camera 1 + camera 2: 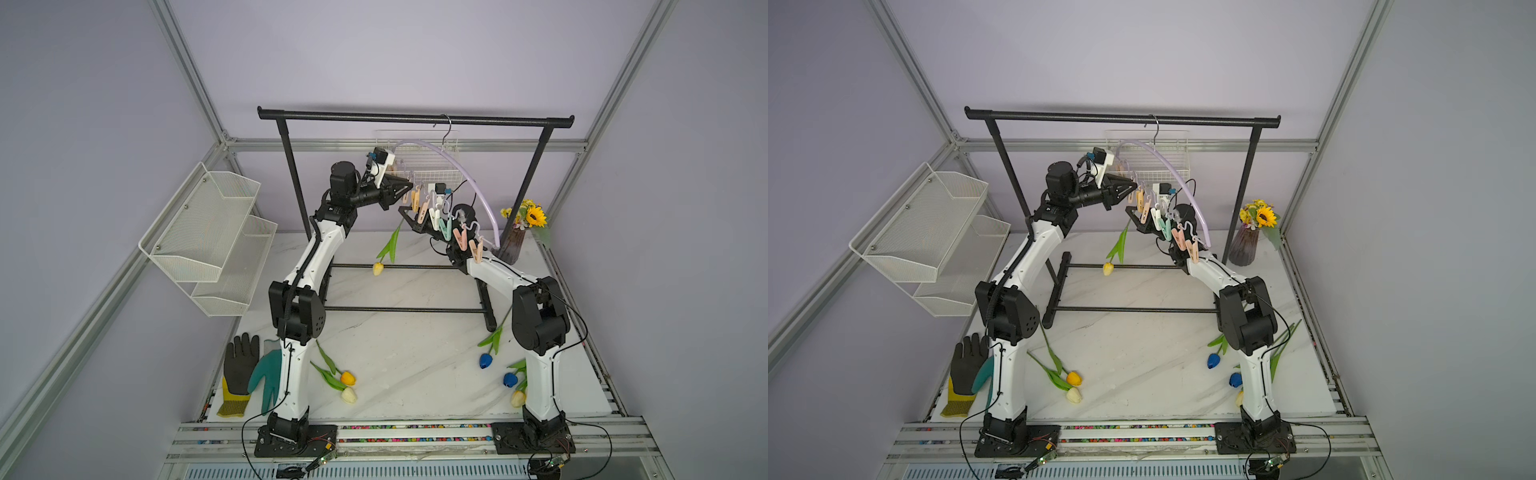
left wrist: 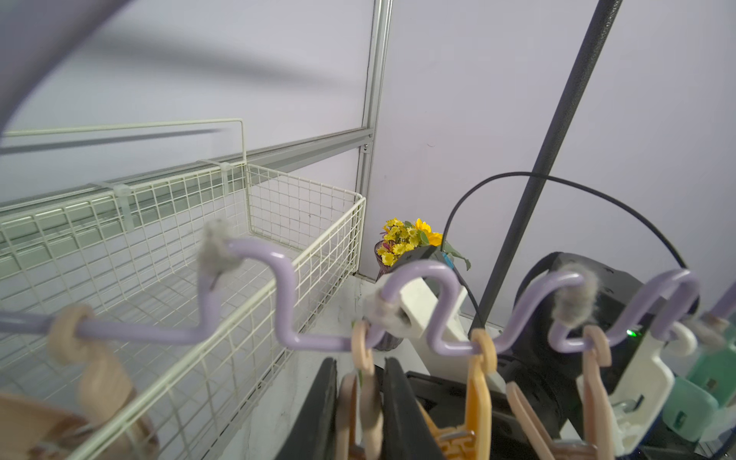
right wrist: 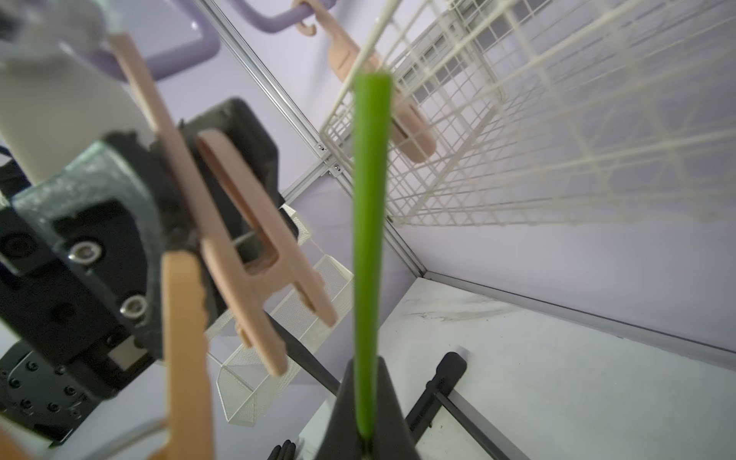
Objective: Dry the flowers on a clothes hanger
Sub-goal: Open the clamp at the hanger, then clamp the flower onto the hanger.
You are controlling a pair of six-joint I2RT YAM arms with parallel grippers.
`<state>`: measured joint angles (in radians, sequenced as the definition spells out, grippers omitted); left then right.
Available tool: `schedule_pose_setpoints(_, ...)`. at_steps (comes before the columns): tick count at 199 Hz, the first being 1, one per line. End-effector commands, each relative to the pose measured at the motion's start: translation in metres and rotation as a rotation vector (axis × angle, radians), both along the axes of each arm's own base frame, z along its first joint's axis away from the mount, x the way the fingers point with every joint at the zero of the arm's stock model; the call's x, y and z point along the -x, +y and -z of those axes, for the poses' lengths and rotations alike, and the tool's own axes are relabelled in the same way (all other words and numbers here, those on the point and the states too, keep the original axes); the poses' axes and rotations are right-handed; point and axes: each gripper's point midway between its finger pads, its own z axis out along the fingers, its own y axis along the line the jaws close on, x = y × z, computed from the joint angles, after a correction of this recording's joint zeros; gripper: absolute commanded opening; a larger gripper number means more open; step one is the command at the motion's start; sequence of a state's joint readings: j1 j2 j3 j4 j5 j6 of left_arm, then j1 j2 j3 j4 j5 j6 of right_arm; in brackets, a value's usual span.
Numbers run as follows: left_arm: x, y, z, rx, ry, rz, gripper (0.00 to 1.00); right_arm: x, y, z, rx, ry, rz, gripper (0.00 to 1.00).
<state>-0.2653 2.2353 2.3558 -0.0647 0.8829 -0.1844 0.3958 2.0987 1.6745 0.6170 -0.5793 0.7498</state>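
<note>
The lilac clothes hanger (image 2: 286, 286) hangs by its thin metal hook from the top bar of the black rack (image 1: 415, 117), swung at a slant, with its row of pastel clothespins strung along the wavy lower bar. The left hand (image 2: 360, 364) is raised to that row, its two black fingers (image 2: 398, 410) set narrow on either side of a peach clothespin (image 2: 372, 398) and pressing its legs; in the right wrist view the pin's lower tips stand apart. The right hand (image 3: 366, 382) is closed on the green stem of a yellow tulip (image 1: 377, 269). In both top views that tulip hangs head-down from the hand, between the two arms and above the marble desk (image 1: 415, 353). Its cut end points up past the fingers, just beside the pin's open end; whether the stem is between the pin's tips I cannot tell. The other tulips lie flat on the desk: an orange one (image 1: 347, 377) and a cream one (image 1: 349, 395) close together near the left arm's base, two blue ones (image 1: 485, 360) and a pale one (image 1: 518, 398) beside the right arm's base
</note>
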Motion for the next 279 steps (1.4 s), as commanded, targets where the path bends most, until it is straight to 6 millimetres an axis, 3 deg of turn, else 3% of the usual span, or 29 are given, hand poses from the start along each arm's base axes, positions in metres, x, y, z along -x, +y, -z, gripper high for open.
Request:
schedule_pose_setpoints(1, 0.018, 0.004, -0.039, 0.035, -0.076, -0.01, 0.13, 0.009, -0.001, -0.03, -0.117, -0.045, 0.017, 0.0)
schedule_pose_setpoints(49, 0.019, 0.004, -0.041, 0.043, -0.089, -0.019, 0.1, 0.02, 0.006, -0.036, -0.191, -0.033, -0.001, 0.0)
schedule_pose_setpoints(127, 0.023, 0.004, -0.041, 0.041, -0.085, -0.01, 0.07, 0.017, 0.016, -0.042, -0.153, -0.065, -0.041, 0.0)
schedule_pose_setpoints(203, 0.025, 0.004, -0.043, 0.06, -0.068, 0.0, 0.03, 0.019, 0.025, -0.034, -0.141, -0.054, -0.121, 0.0)
schedule_pose_setpoints(279, 0.025, 0.006, -0.043, 0.056, -0.065, -0.014, 0.01, 0.006, 0.014, -0.011, -0.156, 0.016, -0.075, 0.0)
